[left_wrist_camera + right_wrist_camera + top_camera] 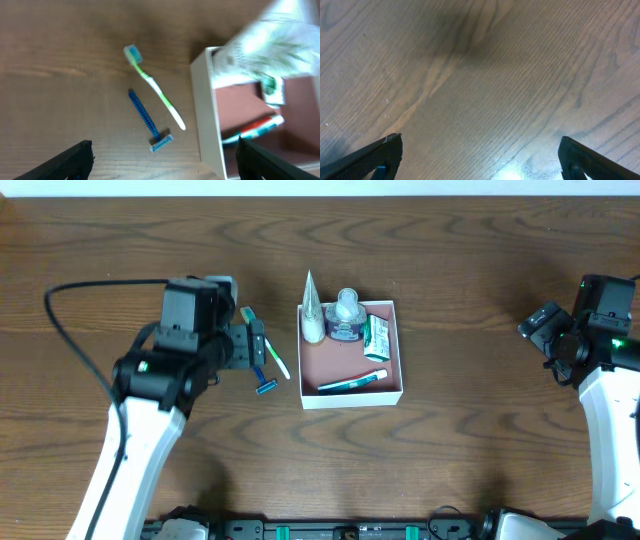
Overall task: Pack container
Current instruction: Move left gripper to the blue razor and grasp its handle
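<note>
The left fingers (75,160) and right fingers (380,155) gaped wide, empty, over the brown wooden surface (60,50); a green-white toothbrush (155,92) and blue razor (144,116) lay beside the white square container (205,115).

Dark brown wood-grain table (450,280) shows in every view. Bright glare patch (514,173) directly under right gripper (485,161).

Nothing legible on show

Checking the green packet (376,337) inside the container (350,401): some pale marking there, far too small to read. Same story on the blue-and-red tube (352,381) and the dark band around the bottle (346,325). Through the left wrist view, all smeared by blur. No brand, number or sign readable on toothbrush (152,90) or razor (146,120)
</note>
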Motion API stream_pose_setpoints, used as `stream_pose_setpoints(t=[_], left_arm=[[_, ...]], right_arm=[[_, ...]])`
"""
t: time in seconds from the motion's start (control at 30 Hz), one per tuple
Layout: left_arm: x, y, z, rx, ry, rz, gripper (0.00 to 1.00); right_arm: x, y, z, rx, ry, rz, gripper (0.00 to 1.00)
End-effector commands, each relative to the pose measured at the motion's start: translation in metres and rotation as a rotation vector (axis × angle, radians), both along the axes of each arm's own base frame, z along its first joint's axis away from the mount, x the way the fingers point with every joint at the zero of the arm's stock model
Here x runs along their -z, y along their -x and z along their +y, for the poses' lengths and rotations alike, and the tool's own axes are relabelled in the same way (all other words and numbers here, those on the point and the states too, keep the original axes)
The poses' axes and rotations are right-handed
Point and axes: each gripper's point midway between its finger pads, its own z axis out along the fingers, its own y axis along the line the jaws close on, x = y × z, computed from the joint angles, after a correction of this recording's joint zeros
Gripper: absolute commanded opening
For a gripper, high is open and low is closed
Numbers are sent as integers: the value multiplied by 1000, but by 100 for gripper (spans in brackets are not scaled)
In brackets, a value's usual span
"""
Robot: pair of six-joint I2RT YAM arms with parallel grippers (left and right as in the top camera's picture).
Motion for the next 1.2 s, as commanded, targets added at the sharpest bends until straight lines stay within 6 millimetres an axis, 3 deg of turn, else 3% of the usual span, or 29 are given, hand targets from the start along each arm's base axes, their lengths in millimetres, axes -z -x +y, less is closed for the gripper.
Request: stream_pose_setpoints(t=[0.0,0.27,0.4,0.83,1.17], left_arm=[[31,-14,2,-71,11,92,91],[107,-27,3,-207,25,312,88],[130,-22,6,-263,28,398,72],[173,-6,-8,-293,87,583,71],[202,5,-3,-321,62,684,71]], right_arm=[[-3,-1,-4,1,17,-1,99],[-3,-1,-4,0,18,-1,99],[-3,-1,-4,1,17,-1,99],[-3,-1,-4,1,17,-1,99],[-3,-1,-4,1,17,-1,99]])
